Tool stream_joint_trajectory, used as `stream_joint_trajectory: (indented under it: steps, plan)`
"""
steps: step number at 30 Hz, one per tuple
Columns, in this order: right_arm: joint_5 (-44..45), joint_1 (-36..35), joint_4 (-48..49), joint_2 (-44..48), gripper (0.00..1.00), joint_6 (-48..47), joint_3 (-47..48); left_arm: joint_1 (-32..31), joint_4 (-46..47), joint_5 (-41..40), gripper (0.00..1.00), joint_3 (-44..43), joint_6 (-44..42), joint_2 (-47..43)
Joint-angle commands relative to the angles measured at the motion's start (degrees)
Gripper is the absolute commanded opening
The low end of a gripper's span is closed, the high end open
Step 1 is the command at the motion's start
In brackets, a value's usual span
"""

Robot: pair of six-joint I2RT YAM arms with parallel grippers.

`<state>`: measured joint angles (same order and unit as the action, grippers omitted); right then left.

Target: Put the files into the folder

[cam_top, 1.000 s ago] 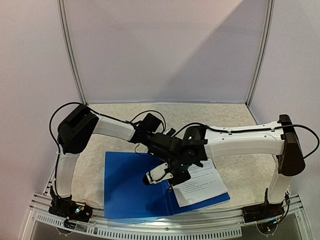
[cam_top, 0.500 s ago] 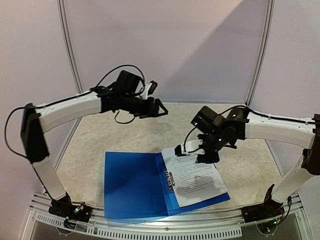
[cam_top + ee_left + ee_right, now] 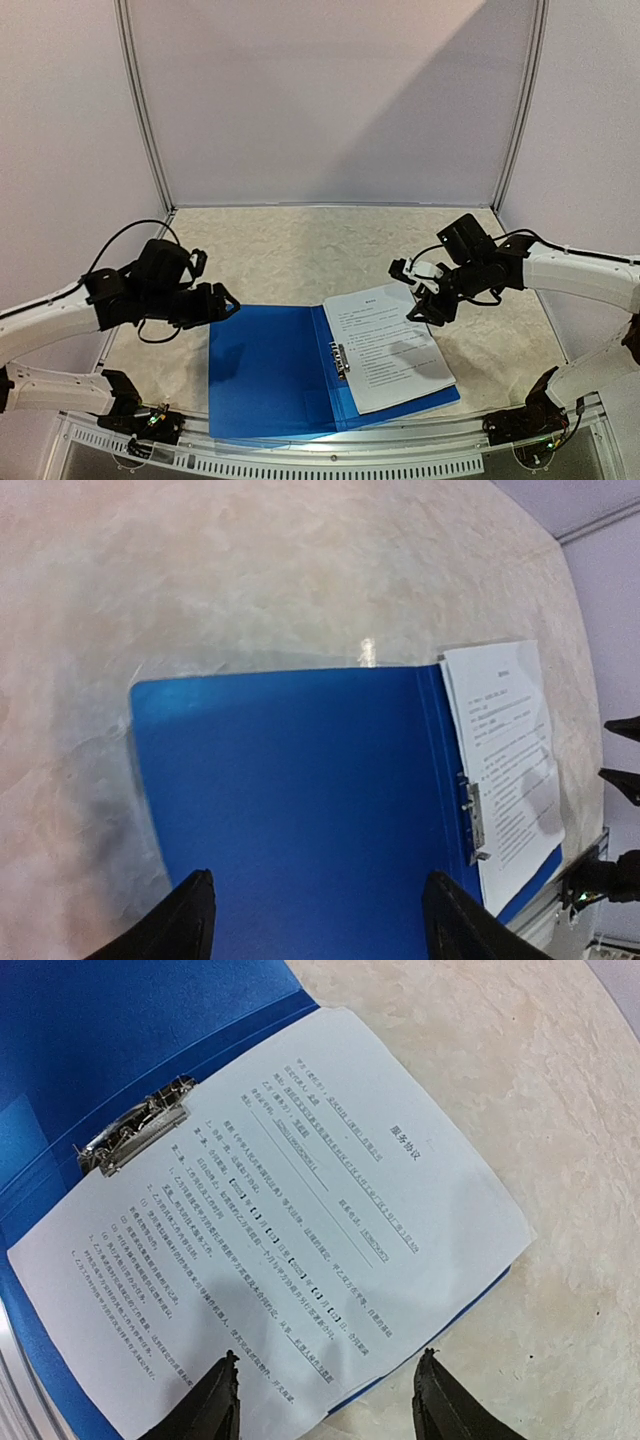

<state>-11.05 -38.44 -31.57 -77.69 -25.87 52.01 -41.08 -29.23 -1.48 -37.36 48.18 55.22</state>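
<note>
— Both hang wide and empty, left claw [image 3: 226, 306] and right claw [image 3: 410, 293]. Our files [image 3: 390, 345]?
— On the open folder's [image 3: 265, 365] right half, by its clip [image 3: 340, 358]. We'd next fold its bare half over.

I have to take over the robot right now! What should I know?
Left gripper: open, empty, hovering left of the flat bright blue plastic folder.
Right gripper: open, empty, hovering over the thin white printed paper sheets.
The folder lies open on the beige table. The sheets lie on its right half, with the metal spine clip at their left edge.
Done: sheets are in the folder.
Left: check whether the clip grips them (unclear here), then probably close the folder.
</note>
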Motion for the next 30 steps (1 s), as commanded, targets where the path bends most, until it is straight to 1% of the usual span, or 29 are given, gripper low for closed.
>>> stream_joint_trajectory:
  steps: [1,4,7,9,12,17,20,22,26,30]
  plan:
    - [-4.9,0.5,3.9,-0.6,0.58,2.0,-1.4,0.3,-5.9,-5.7,0.73,6.4,7.4,-7.7]
    - [-8.0,0.5,3.2,-1.3,0.59,2.1,-1.4,0.4,-6.8,-4.8,0.74,10.4,7.4,-10.3]
    - [-11.0,0.5,2.0,-2.2,0.59,2.3,-1.3,0.4,-5.6,-2.5,0.74,13.1,6.9,-10.2]
    - [-11.2,0.5,2.6,-2.7,0.59,2.1,-2.2,0.4,-3.1,0.1,0.75,14.6,6.4,-10.0]
    - [-11.5,0.5,3.1,-3.4,0.58,1.4,-3.8,0.4,1.6,6.0,0.75,16.7,6.0,-10.0]
    - [-15.4,0.5,2.9,-4.9,0.58,0.1,-4.7,0.4,11.9,14.0,0.75,17.4,5.5,-10.6]
    - [-16.6,0.5,3.5,-6.6,0.57,-0.3,-5.8,0.3,15.3,18.4,0.75,15.5,3.6,-8.5]
    - [-14.4,0.5,3.7,-8.3,0.55,-0.7,-5.8,0.2,15.3,20.5,0.75,12.2,0.3,-5.7]
    - [-10.4,0.6,3.1,-12.5,0.52,1.3,-4.0,-0.1,16.4,22.1,0.75,6.4,-3.7,-0.8]
    - [-8.0,0.5,2.6,-16.2,0.51,2.0,-3.4,-0.9,17.4,23.7,0.75,-1.0,-7.4,5.3]
